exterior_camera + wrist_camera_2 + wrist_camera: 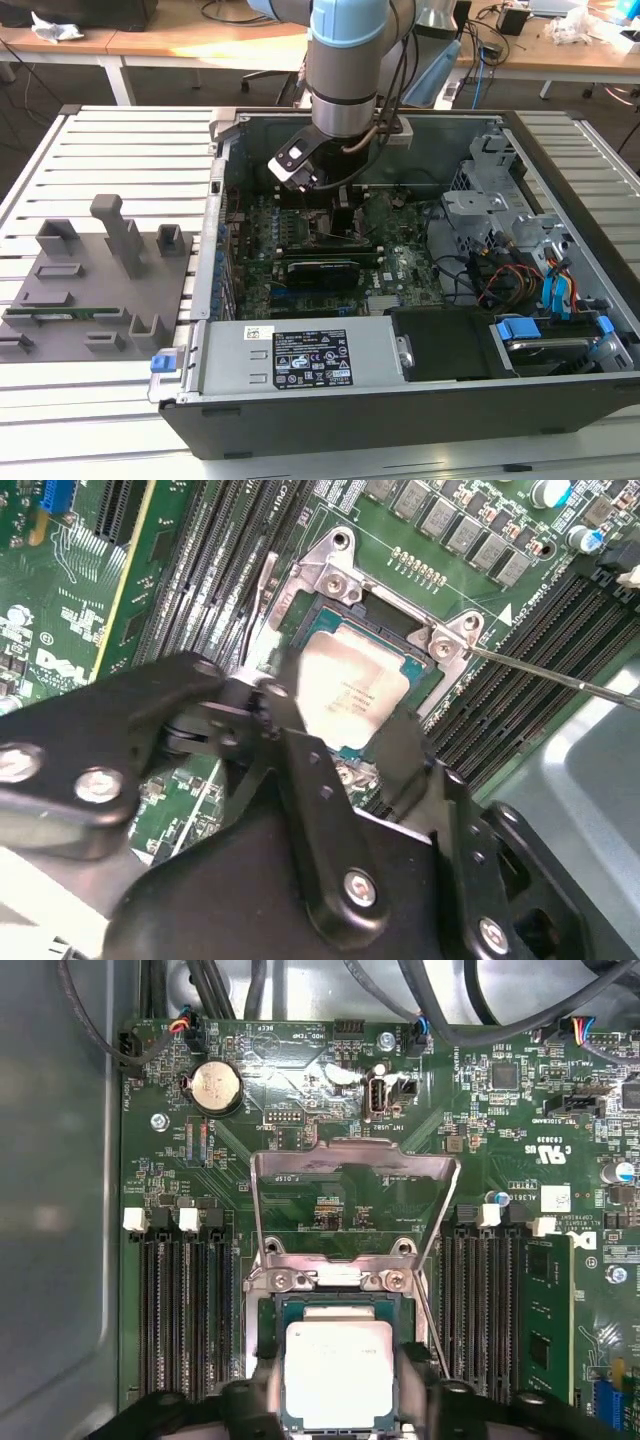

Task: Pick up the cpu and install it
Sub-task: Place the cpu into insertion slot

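The cpu [335, 1370], a silver-topped square chip with a thin green rim, lies flat in the motherboard socket [268, 1335] inside the open computer case [400, 400]. In the second wrist view the cpu [350, 680] shows between the two black fingers [290, 740]. My gripper [338, 1392] reaches down over the socket with a finger at each side of the chip, but it is not shut on the chip. In the exterior view the gripper [343, 215] is low over the motherboard [330, 260], and the chip is hidden behind it.
The socket's metal load plate [355, 1165] stands raised, and its thin lever [560, 677] sticks out sideways. Memory slots [185, 1310] flank the socket; one holds a green module [545, 1320]. A grey fixture tray [95, 290] lies at the exterior view's left. Drive bays and cables [520, 270] fill the case's other end.
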You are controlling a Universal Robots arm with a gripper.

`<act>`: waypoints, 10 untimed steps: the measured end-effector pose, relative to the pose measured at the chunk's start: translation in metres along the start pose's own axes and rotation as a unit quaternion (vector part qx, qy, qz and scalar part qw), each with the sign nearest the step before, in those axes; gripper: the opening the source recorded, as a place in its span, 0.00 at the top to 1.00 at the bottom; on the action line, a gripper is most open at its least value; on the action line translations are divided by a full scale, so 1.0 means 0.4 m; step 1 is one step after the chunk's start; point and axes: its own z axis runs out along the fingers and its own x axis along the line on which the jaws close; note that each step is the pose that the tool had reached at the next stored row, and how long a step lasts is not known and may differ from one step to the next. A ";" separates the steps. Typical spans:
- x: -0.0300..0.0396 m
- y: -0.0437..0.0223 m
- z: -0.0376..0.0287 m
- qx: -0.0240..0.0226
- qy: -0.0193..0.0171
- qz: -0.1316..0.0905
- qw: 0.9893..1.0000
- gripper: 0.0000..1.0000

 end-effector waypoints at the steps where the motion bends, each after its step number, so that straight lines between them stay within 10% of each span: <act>1: 0.000 0.000 0.000 0.000 0.000 0.000 1.000 0.47; 10: 0.000 0.000 -0.002 0.000 0.000 0.000 1.000 0.89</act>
